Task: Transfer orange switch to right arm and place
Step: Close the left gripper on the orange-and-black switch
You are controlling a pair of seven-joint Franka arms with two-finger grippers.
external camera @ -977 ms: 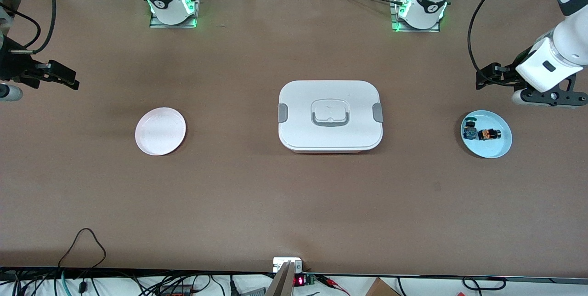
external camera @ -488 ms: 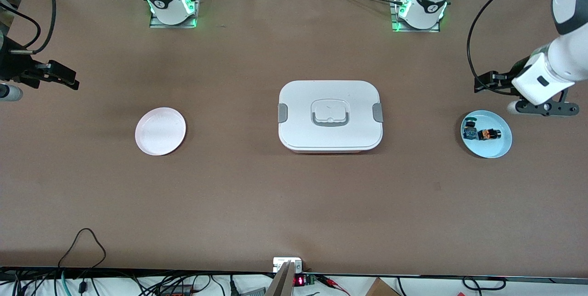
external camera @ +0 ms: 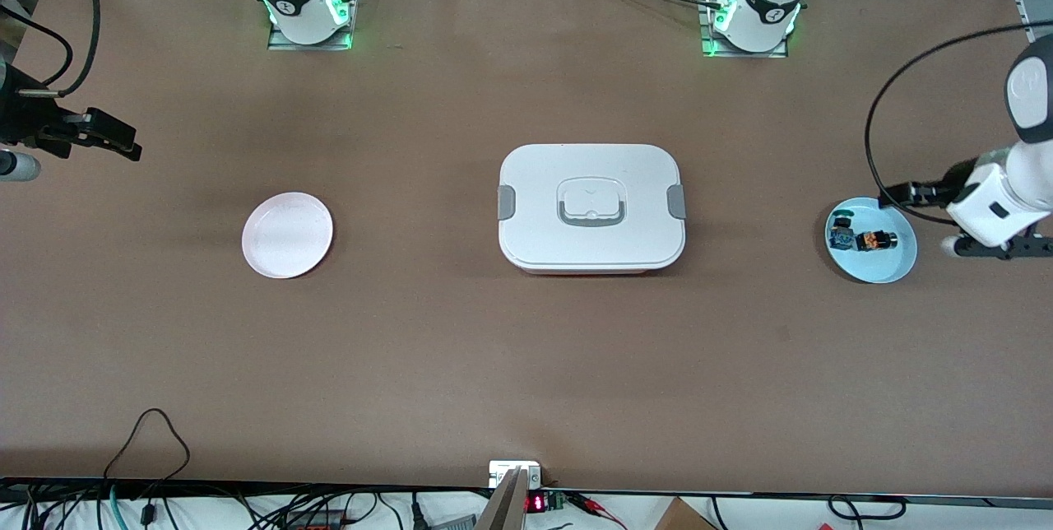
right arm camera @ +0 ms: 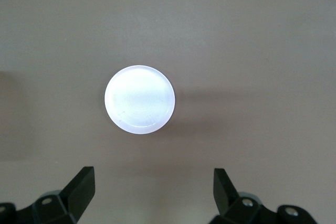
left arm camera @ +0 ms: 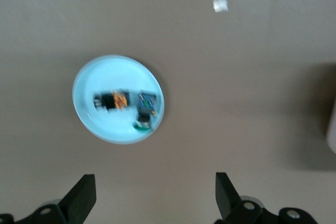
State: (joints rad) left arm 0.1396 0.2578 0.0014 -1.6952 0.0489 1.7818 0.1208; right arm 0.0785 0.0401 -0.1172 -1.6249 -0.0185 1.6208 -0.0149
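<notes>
At the right arm's end of the table, the right gripper (right arm camera: 152, 179) hangs in the air over the bare tabletop with its jaws spread wide and nothing between them; this arm waits. Its wrist view looks down on the empty pink plate (external camera: 287, 234), which lies on the table near that end. In the middle of the table stands a white lidded box (external camera: 591, 207) with grey clips at its ends and a handle on its lid. Toward the left arm's end lies the blue plate (external camera: 892, 267), and in it rests the orange switch (external camera: 874, 240), lying on its side just beside the blue-green switch (external camera: 841, 232), which is on the side of the plate toward the box. The left gripper (left arm camera: 156, 184) is up over the table just beside the blue plate, jaws released and wide apart, gripping nothing.
</notes>
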